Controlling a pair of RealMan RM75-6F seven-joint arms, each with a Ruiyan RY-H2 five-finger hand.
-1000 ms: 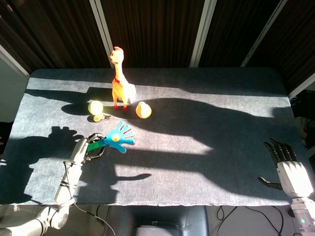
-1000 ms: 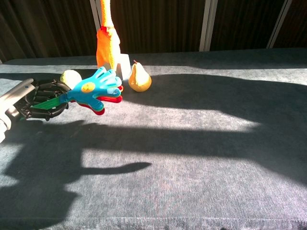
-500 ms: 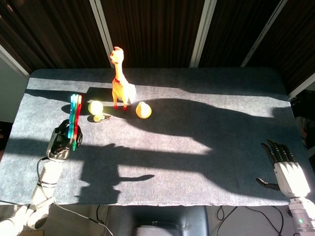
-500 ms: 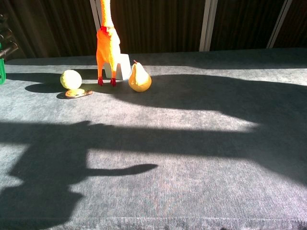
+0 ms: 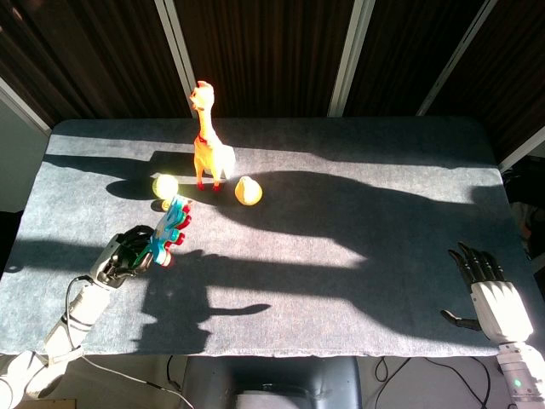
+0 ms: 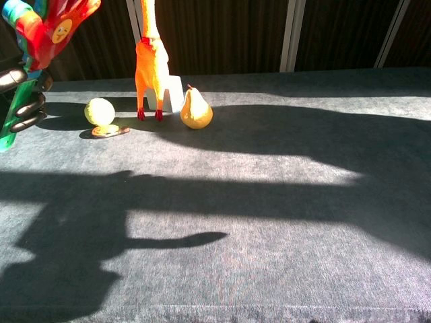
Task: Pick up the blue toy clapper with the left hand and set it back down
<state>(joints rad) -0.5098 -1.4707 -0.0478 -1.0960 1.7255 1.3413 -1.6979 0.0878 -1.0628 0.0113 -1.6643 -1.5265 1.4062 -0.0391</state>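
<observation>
Between the left hand's [image 5: 122,258] clenched fingers, the clapper [image 5: 170,228] hangs aloft; a loose grip could drop it; right hand [image 5: 494,300] released

The toy clapper [image 5: 170,228] was up off the table, its green handle gripped in the left hand [image 5: 122,256] at the near left. Its hand-shaped paddles, blue stacked with red, tilted up toward the far right, a yellow smiley face showing on the red one [image 6: 62,29].
</observation>
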